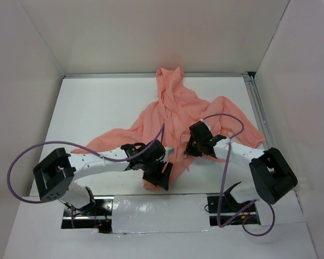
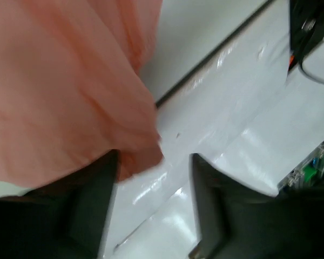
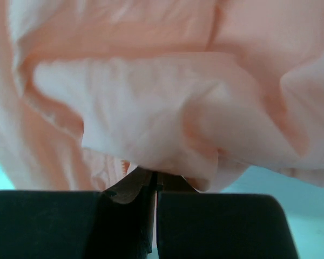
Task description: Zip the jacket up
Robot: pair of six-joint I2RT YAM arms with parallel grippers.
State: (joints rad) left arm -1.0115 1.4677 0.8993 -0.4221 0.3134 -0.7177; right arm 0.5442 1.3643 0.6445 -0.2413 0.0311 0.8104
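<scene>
Your right gripper [image 3: 154,216] has its fingers [image 3: 216,224] pressed together on a thin fold of the jacket [image 3: 151,97]. A sliver of pink shows in the seam between them, and the cloth bunches up just past the tips. Your left gripper [image 2: 154,216] has its fingers [image 2: 92,210] apart. The jacket's edge lies beyond one finger, and the gap between them shows a corner of the jacket and the glossy white table [image 2: 216,108].

From above, the right gripper [image 1: 194,144] sits on the jacket [image 1: 173,108] near its front middle, and the left gripper [image 1: 157,174] is at its near hem. The jacket lies spread on the table, which shows white around it on every side. Its hood [image 1: 170,78] is the end farthest from both grippers. One sleeve [image 1: 108,141] trails out from the body on your left-arm side, the other on your right-arm side.
</scene>
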